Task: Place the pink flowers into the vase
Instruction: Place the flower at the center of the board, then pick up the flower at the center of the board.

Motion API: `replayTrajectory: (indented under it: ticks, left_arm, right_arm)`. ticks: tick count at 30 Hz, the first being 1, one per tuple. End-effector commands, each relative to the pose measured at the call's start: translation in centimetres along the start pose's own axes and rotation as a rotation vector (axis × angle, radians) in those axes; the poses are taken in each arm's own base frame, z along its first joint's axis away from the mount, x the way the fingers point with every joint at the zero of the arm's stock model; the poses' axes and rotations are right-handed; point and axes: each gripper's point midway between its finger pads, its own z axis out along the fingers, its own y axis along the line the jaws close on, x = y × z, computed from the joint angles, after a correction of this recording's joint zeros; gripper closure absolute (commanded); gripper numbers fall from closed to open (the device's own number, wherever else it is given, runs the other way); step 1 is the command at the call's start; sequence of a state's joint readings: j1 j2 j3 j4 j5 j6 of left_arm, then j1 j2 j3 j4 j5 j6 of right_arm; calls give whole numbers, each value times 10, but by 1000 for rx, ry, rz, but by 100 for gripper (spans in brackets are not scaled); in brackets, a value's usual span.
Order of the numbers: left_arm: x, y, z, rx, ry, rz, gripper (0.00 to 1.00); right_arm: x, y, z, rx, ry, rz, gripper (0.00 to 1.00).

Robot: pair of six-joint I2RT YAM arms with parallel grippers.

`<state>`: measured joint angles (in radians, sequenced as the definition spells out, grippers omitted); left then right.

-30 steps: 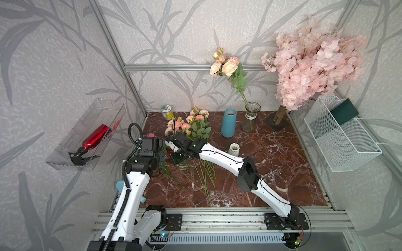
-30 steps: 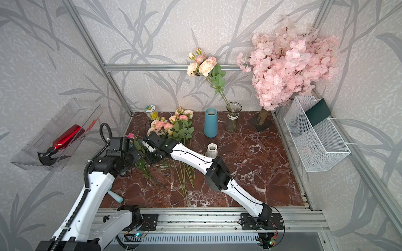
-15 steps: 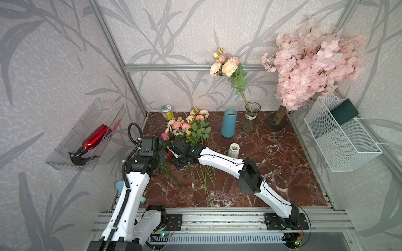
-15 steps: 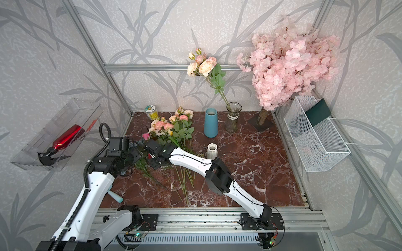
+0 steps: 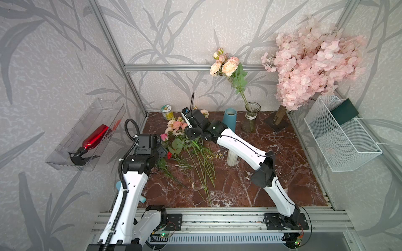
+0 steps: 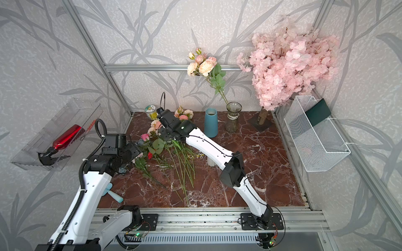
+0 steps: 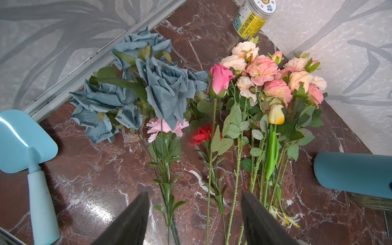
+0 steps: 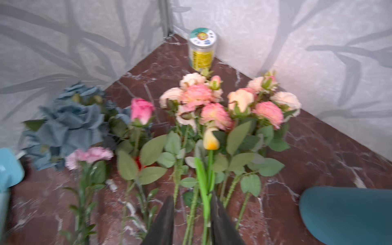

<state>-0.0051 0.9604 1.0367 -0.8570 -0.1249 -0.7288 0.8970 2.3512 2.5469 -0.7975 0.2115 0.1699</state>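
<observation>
Several pink flowers (image 5: 176, 126) (image 6: 154, 126) lie in a bunch at the back left of the marble table, heads towards the corner. One more pink spray (image 5: 226, 65) stands in the glass vase (image 5: 251, 117) (image 6: 233, 117) by the back wall. My right gripper (image 8: 192, 201) hovers low over the bunch's stems. Its jaws stand a narrow gap apart, with a pink flower stem and the tulip stem between them. The pink heads (image 8: 214, 106) lie just beyond. My left gripper (image 7: 195, 197) (image 5: 163, 152) is open wide over the carnation and rose stems, left of the pink flowers (image 7: 267, 74).
Dusty-blue flowers (image 7: 148, 84), a pink rosebud (image 7: 219, 81), a red carnation (image 7: 201, 133) and a yellow tulip (image 8: 210, 137) lie beside the bunch. Also here: yellow jar (image 5: 167, 110), blue vase (image 5: 229, 119), small white vase (image 5: 231, 158), blue trowel (image 7: 23, 135), blossom tree (image 5: 311, 60), wire basket (image 5: 339, 139).
My right gripper has moved away from the left gripper, back and to the right, over the pink flower stems; its jaws have parted from shut. The left arm has barely moved.
</observation>
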Motion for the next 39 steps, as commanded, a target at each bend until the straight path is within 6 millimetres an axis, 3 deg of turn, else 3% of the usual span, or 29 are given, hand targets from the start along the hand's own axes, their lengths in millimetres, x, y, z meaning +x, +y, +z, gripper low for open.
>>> replayTrajectory:
  ticks: [1,7,16,24,32,39]
  left_arm:
    - [-4,2,-7,-8,-6,13,30]
    - [3,0,4,-2,22,7,30]
    - [5,3,9,-15,23,9,30]
    - [4,-1,12,-2,16,0,30]
    - [4,-2,14,1,18,4,30]
    - [5,0,13,-2,20,7,30]
  right_arm:
    - [23,-35,22,62,99,24,73]
    - [30,-47,46,-2,129,70,71]
    - [59,-46,73,-13,196,78,71]
    - [76,-52,82,59,234,67,75]
    - [93,-42,90,80,268,47,73]
    - [107,-48,98,129,298,52,73]
